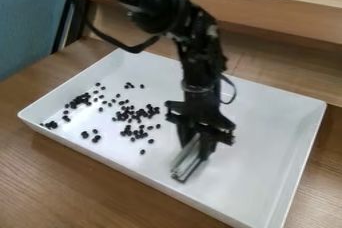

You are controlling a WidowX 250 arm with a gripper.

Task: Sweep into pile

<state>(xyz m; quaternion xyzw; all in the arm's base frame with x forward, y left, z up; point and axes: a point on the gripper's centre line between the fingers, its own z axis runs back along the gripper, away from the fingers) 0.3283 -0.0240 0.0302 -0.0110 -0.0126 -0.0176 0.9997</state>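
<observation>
Closest to us, at seven o'clock, we see the brown wooden surface (80, 187). A big white tray (267, 147) sits on it, with its low walls going all the way round. Inside the tray, near six o'clock, we find a pale, long, ridged tool (185, 164). It leans, with its low end toward us. The black end effector (196, 146) pinches its top part, with one finger on each side.

Little black beans (138, 114) lie over toward nine, ten and eleven o'clock, well apart from the tool. They are not in one pile. The biggest messy bunch is nearest the middle. One small bunch sits by the tray wall at nine o'clock, another bunch is at ten, and a few beans are at eleven.

Farther back, the black arm (200, 59) comes in from eleven o'clock and bends down over the tray. A black cord (133, 49) loops beside it. Far behind, we see a wooden ledge (287, 12) at one o'clock and something blue (27, 22) at ten.
</observation>
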